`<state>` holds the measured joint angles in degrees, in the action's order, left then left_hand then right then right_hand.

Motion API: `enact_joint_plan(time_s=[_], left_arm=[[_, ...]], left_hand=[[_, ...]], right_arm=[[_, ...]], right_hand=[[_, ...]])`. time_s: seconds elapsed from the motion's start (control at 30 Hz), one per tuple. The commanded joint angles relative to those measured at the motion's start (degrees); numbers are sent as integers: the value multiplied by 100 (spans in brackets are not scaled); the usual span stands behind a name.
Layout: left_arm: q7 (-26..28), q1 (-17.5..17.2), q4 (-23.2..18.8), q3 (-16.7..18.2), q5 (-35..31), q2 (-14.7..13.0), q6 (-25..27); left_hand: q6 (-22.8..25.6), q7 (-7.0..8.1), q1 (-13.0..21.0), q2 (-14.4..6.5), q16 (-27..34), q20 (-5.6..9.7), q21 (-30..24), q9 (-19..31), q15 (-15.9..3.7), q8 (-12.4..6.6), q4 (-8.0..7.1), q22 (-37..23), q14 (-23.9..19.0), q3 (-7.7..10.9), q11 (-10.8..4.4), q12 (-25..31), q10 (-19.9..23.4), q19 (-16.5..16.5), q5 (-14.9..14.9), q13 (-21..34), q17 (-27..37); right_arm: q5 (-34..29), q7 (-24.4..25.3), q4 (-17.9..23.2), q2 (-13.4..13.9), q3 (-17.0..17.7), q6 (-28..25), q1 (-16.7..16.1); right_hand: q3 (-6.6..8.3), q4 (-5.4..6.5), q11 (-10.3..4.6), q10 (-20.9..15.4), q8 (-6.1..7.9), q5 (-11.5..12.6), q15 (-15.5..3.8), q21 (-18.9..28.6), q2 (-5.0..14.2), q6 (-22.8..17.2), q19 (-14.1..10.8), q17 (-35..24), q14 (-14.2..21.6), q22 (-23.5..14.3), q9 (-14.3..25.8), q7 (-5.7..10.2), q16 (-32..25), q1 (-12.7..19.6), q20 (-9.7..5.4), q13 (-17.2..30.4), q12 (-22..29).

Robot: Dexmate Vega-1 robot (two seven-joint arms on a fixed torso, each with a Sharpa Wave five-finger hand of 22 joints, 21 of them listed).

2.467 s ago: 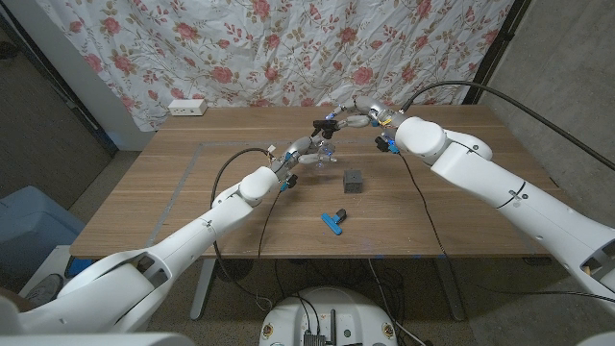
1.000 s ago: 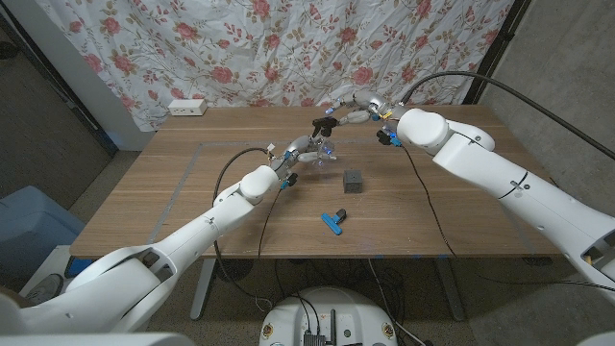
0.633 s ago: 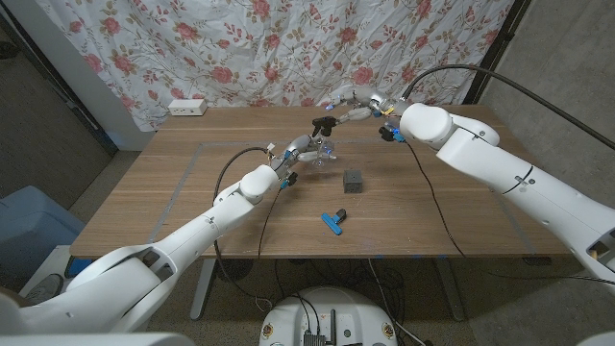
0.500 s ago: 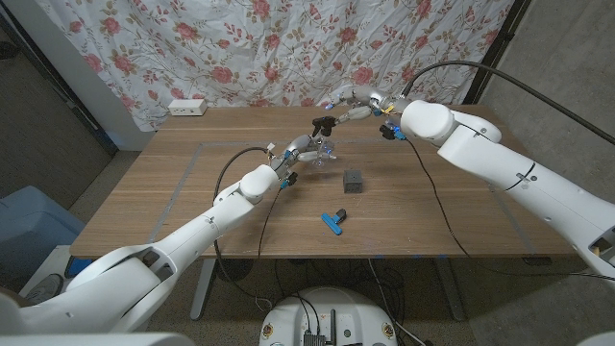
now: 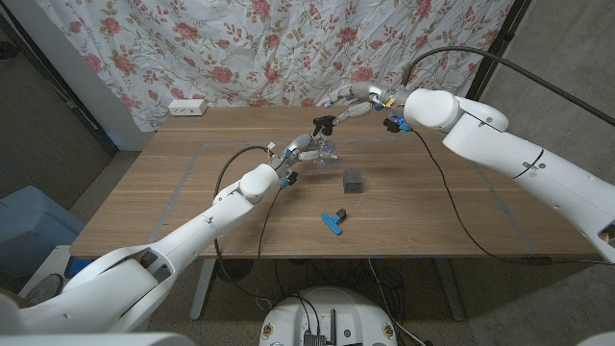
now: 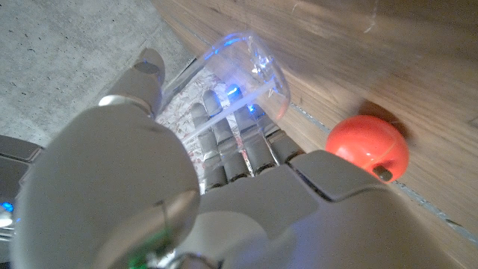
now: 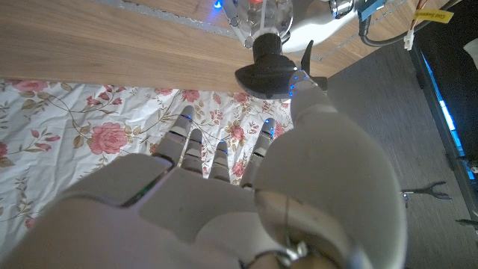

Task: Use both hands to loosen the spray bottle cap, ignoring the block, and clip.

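While left robot hand [image 5: 306, 148] grips bottle [image 5: 325, 149] | right robot hand [image 5: 348, 105] touches cap [image 5: 324, 122]

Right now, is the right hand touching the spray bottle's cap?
Touching. In the right wrist view a finger of the right hand lies against the black cap.
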<state>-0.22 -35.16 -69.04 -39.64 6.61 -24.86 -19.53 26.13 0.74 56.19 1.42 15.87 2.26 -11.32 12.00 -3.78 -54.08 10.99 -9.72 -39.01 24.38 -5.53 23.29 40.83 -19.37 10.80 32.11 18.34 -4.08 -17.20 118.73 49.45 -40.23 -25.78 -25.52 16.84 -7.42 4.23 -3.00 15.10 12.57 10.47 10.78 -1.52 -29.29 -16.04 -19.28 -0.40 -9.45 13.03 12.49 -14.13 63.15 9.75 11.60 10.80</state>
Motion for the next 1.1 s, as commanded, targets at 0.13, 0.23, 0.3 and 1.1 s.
enact_joint_plan(time_s=[0.13,0.23,0.3,1.1], left_arm=[[-76,-52,-159,-8,-24,-61,18],[-79,-66,-189,-6,-32,-75,13],[-87,-73,-213,-4,-34,-86,17],[-157,-76,-185,-12,-30,-76,-13]], left_hand=[[288,187,-994,-909,-10,175,15,-9,-575,-35,-176,-12,-65,167,-219,-36,249,-46,-5,-5,15],[281,191,-997,-914,-17,172,15,-11,-578,-32,-173,-12,-60,175,-224,-43,246,-47,-3,-9,11],[283,179,-987,-918,-11,167,15,-12,-578,-33,-162,-12,-56,176,-231,-39,261,-46,-2,-7,20],[288,205,-1036,-932,-31,173,18,-21,-589,-32,-158,-13,-44,202,-234,-79,241,-44,3,-14,16]], right_arm=[[-480,-839,17,133,-101,155,339],[-572,-974,0,140,-118,202,395],[-645,-1042,-8,139,-126,225,425],[-1554,-1631,-606,-39,-287,1289,773]], right_hand=[[-80,33,84,176,-97,-130,104,-10,-10,241,67,-29,-104,-29,5,-6,59,-202,83,20,-9],[-104,46,100,239,-139,-165,112,-12,-19,350,86,-30,-128,-30,3,-12,71,-277,93,21,-13],[-123,60,118,279,-168,-184,128,-13,-24,427,102,-30,-141,-30,4,-15,79,-339,107,21,-12],[-378,224,146,237,-197,-171,103,17,-172,652,-13,-19,-77,-29,40,-453,81,-1086,143,28,64]])
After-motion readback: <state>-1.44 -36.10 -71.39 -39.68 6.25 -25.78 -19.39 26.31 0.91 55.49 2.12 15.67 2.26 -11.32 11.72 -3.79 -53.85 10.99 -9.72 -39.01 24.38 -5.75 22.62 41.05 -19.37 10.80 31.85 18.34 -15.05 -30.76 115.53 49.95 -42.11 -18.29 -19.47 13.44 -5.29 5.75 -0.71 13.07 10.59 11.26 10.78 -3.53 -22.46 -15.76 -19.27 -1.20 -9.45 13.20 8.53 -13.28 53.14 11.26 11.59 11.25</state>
